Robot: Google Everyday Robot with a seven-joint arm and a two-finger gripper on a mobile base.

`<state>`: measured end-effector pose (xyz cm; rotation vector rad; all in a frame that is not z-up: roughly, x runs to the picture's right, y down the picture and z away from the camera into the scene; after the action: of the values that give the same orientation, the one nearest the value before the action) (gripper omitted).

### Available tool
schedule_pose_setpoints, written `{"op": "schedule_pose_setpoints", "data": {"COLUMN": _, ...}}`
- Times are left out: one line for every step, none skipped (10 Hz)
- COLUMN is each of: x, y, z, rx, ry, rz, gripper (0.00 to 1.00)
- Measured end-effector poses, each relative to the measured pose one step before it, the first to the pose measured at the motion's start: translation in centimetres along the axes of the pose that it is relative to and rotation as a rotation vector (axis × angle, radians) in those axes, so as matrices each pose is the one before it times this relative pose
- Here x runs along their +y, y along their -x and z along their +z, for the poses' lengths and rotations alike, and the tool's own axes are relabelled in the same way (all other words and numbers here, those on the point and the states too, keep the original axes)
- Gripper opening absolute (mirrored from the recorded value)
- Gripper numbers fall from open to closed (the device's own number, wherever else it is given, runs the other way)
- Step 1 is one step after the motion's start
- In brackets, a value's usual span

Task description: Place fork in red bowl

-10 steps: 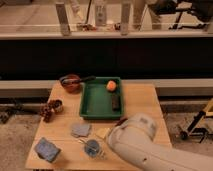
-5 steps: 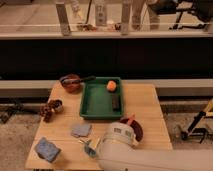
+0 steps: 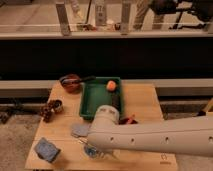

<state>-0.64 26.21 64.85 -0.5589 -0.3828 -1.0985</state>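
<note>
Cam view: my arm (image 3: 160,137) hid the table (image 3: 145,100) front-right; green tray (image 3: 85,102) behind it. Fork (image 3: 82,141) stood leaning in blue cup (image 3: 93,151), well apart from red bowl (image 3: 70,83), axis slanting back-left to front-right. Gripper (image 3: 96,148) over cup, jaws wide, empty afaict.

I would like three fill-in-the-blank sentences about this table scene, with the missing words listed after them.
1. The round orange object lies in the ___ tray.
2. A dark long-handled utensil rests across the ___ bowl.
3. The robot's white arm covers its own ___, near the table's front edge.
Missing words: green; red; gripper.
</note>
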Motion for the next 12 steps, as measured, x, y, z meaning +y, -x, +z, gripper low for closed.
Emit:
{"op": "schedule_pose_setpoints", "data": {"x": -0.198, "y": 0.43, "z": 0.221, "rx": -0.03184, "ry": 0.00366, "rz": -0.01093, "gripper": 0.8}}
{"op": "schedule_pose_setpoints", "data": {"x": -0.352, "y": 0.372, "z": 0.067, "rx": -0.04172, "ry": -0.00251, "rz": -0.01688, "gripper": 0.8}}
{"op": "schedule_pose_setpoints", "data": {"x": -0.152, "y": 0.237, "z": 0.04, "rx": -0.05914, "ry": -0.00336, "rz": -0.01674, "gripper": 0.8}}
{"op": "schedule_pose_setpoints", "data": {"x": -0.216, "y": 0.251, "z": -0.049, "rx": -0.05001, "ry": -0.00491, "rz": -0.02119, "gripper": 0.8}}
{"op": "schedule_pose_setpoints", "data": {"x": -0.158, "y": 0.034, "z": -0.141, "rx": -0.01298, "ry": -0.00566, "rz": -0.00958, "gripper": 0.8}}
{"op": "schedule_pose_setpoints", "data": {"x": -0.052, "y": -0.064, "z": -0.209, "rx": -0.0034, "ry": -0.00682, "rz": -0.01153, "gripper": 0.8}}
{"op": "schedule_pose_setpoints", "data": {"x": -0.189, "y": -0.049, "z": -0.233, "rx": -0.00182, "ry": -0.01105, "rz": -0.02517, "gripper": 0.8}}
{"op": "schedule_pose_setpoints", "data": {"x": -0.159, "y": 0.06, "z": -0.134, "rx": 0.00242, "ry": -0.0107, "rz": -0.03257, "gripper": 0.8}}
{"op": "schedule_pose_setpoints", "data": {"x": -0.168, "y": 0.053, "z": -0.096, "rx": 0.00658, "ry": -0.01201, "rz": -0.0358, "gripper": 0.8}}
{"op": "schedule_pose_setpoints", "data": {"x": -0.03, "y": -0.146, "z": -0.119, "rx": 0.01885, "ry": -0.01284, "rz": -0.02712, "gripper": 0.8}}
{"op": "schedule_pose_setpoints", "data": {"x": 0.023, "y": -0.163, "z": -0.012, "rx": 0.00815, "ry": -0.00546, "rz": -0.00394, "gripper": 0.8}}
{"op": "schedule_pose_setpoints", "data": {"x": -0.161, "y": -0.477, "z": 0.162, "rx": 0.00553, "ry": -0.01235, "rz": 0.00084, "gripper": 0.8}}
